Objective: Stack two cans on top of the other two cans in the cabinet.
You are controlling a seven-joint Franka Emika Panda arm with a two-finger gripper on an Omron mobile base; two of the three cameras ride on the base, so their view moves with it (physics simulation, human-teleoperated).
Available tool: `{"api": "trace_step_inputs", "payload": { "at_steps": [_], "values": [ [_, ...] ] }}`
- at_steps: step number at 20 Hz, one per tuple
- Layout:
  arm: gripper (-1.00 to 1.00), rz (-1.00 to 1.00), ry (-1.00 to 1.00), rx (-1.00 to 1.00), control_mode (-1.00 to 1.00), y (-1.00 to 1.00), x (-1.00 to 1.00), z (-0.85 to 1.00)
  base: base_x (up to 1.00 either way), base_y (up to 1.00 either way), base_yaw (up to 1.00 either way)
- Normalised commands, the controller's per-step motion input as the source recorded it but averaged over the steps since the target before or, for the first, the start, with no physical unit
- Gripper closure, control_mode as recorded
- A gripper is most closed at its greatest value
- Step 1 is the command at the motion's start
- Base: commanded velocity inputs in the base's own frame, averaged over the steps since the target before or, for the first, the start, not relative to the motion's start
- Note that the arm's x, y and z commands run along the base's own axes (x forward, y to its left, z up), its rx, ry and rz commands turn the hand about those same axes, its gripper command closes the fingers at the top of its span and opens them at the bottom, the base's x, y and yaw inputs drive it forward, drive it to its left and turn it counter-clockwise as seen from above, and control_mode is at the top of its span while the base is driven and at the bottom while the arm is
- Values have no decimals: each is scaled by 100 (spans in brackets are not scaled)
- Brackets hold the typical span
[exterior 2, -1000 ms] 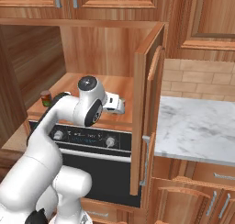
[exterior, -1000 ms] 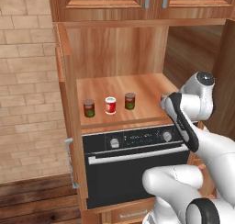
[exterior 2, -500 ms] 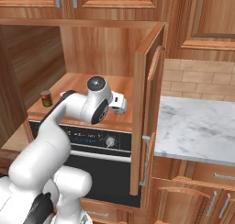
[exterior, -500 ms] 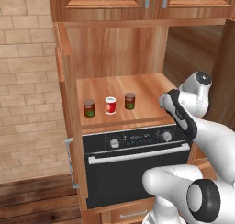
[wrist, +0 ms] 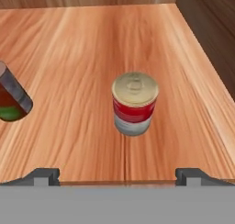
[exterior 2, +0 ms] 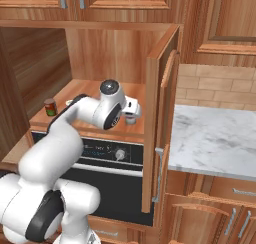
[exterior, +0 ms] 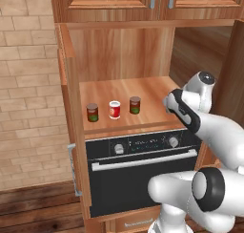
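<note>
- Hand view: we see a red-and-white can standing upright on the wooden shelf, centred ahead of the gripper, whose two tips sit wide apart at the bottom edge with nothing between them.
- We read the gripper as fully open and empty; it is near the can but not touching it.
- At the left edge of the hand view, a dark can with green lower label shows partly, well apart from the red-and-white one.
- Left base view: three cans stand in a row near the shelf front of the cabinet: a dark can, a second red-and-white can, another dark can. All sit on the shelf, none stacked.
- The can in front of the gripper is to the right of that row, hidden by the arm in the left base view.
- Step in hand, as we judge it: approach for the first pick, lined up on the right-hand red-and-white can.
- Next move calls for easing forward so the tips straddle the can body, then closing, lifting and carrying it over a dark can.
- Right base view: wrist hangs over the shelf front, just left of the open cabinet door.
</note>
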Motion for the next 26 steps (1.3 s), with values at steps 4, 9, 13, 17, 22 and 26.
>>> {"api": "trace_step_inputs", "payload": {
  "at_steps": [4, 9, 13, 17, 22, 26],
  "values": [
    [-100, 0, 0, 0, -100, -10, 22, -8, 0, 0, 0],
    [-100, 0, 0, 0, -100, -6, 19, -13, 0, 0, 0],
    [-100, 0, 0, 0, -100, 0, 17, -12, 0, 0, 0],
    [-100, 0, 0, 0, -100, 0, 23, -10, 0, 0, 0],
    [-100, 0, 0, -2, -100, -2, 25, -5, 0, 0, 0],
    [-100, 0, 0, -6, -100, -4, 17, -7, 0, 0, 0]
  ]
}}
